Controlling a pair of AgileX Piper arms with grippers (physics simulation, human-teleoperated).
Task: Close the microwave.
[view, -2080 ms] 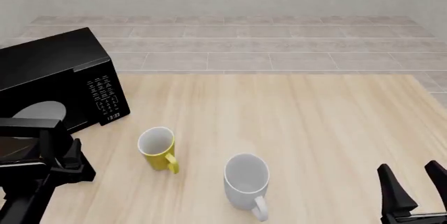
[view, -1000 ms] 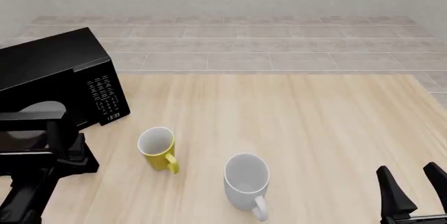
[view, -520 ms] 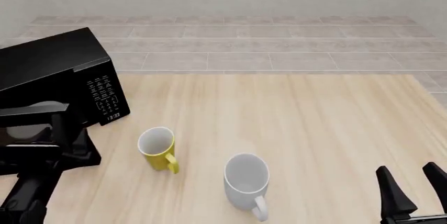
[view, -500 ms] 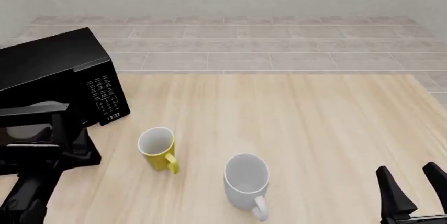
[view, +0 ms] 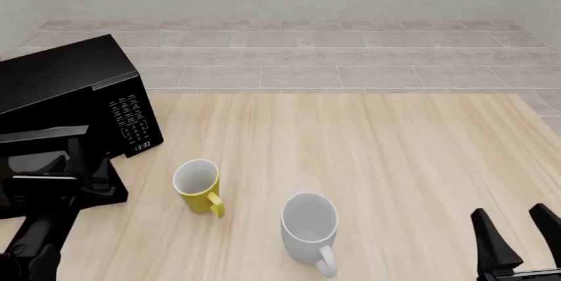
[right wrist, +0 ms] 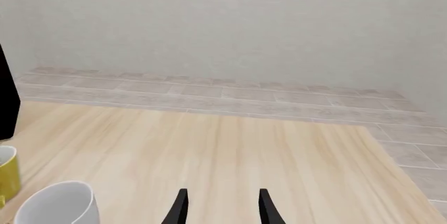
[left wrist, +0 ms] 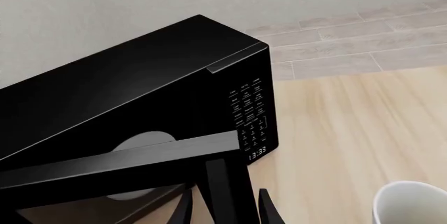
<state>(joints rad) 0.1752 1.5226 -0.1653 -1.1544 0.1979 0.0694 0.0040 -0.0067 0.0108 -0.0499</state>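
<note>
The microwave (view: 75, 107) door has been swung nearer shut by the left gripper (left wrist: 225, 211), fingers parted around its rigid, glossy edge.

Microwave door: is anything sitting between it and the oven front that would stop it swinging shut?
Nothing visible does. The microwave door is partly open, with the left claw at its edge. The yellow mug and white mug stand on the table clear of the door's path.

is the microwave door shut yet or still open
Still open. In the left wrist view the door swings out from the microwave, with the pale turntable visible in the gap behind it. The left pincer is at the door's edge.
</note>
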